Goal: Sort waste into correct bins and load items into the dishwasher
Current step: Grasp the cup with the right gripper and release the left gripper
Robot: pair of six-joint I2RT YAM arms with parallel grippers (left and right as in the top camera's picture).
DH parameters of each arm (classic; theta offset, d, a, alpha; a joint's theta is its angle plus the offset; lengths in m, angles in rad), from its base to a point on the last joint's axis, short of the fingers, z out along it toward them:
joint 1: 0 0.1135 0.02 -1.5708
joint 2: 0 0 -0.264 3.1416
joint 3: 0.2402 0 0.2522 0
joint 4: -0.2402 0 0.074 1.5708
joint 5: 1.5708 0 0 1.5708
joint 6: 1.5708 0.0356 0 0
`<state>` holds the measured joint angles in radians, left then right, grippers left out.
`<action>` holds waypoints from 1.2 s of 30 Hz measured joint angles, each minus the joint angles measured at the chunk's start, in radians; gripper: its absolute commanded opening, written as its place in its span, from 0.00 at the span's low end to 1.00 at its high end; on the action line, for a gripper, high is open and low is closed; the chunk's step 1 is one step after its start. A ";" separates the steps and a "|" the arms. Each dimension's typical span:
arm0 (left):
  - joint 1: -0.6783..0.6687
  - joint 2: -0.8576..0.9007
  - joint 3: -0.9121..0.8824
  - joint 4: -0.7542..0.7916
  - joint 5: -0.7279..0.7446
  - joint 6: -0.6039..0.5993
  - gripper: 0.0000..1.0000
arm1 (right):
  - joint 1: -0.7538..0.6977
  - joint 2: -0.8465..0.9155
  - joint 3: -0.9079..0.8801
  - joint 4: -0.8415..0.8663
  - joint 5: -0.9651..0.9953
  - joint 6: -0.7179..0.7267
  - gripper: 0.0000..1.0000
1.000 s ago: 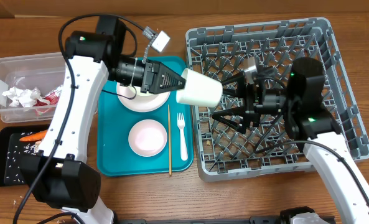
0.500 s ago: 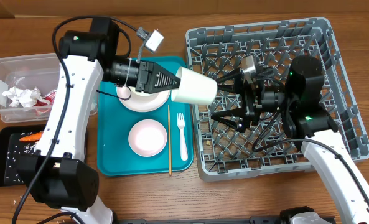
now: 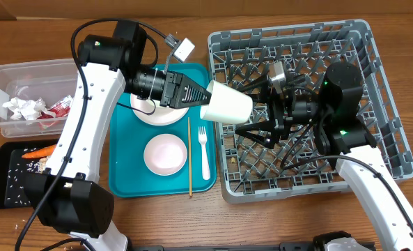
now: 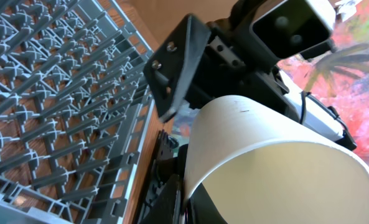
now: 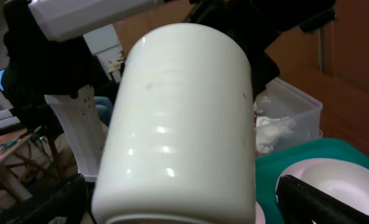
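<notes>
My left gripper (image 3: 203,97) is shut on the rim of the small white cup (image 3: 227,106) and holds it on its side in the air over the left edge of the grey dish rack (image 3: 373,84). One jaw is inside the rim, one outside (image 4: 183,202). The cup fills both wrist views (image 4: 265,155) (image 5: 178,118). My right gripper (image 3: 251,110) is open over the rack, its fingers spread above and below the cup's base (image 5: 178,211), touching nothing I can see. A pale bowl (image 3: 166,153) and the white fork (image 3: 204,150) lie on the teal tray (image 3: 122,178).
A second pale dish (image 3: 150,115) lies partly under my left arm. A thin wooden stick (image 3: 189,157) lies beside the fork. The clear tub (image 3: 4,77) holds napkins (image 3: 24,107) and a red packet (image 3: 56,106). The black tray (image 3: 1,192) holds a carrot (image 3: 35,154) and rice.
The left arm drew the cup slightly left, then carried it right toward the rack. The right gripper's open fingers now sit closer around the cup's base.
</notes>
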<state>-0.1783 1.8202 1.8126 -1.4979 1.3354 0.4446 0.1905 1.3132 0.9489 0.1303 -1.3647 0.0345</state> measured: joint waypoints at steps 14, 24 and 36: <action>0.000 0.000 0.000 -0.002 -0.012 0.000 0.04 | 0.000 0.001 0.001 0.092 -0.019 0.118 0.93; -0.019 0.000 0.000 0.011 -0.012 0.000 0.04 | 0.000 0.001 0.001 0.092 -0.019 0.122 0.88; -0.032 0.000 0.000 0.029 -0.012 0.000 0.04 | 0.000 0.001 0.001 0.094 -0.019 0.123 0.70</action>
<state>-0.2100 1.8202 1.8126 -1.4693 1.3235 0.4446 0.1905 1.3144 0.9501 0.2241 -1.3842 0.1574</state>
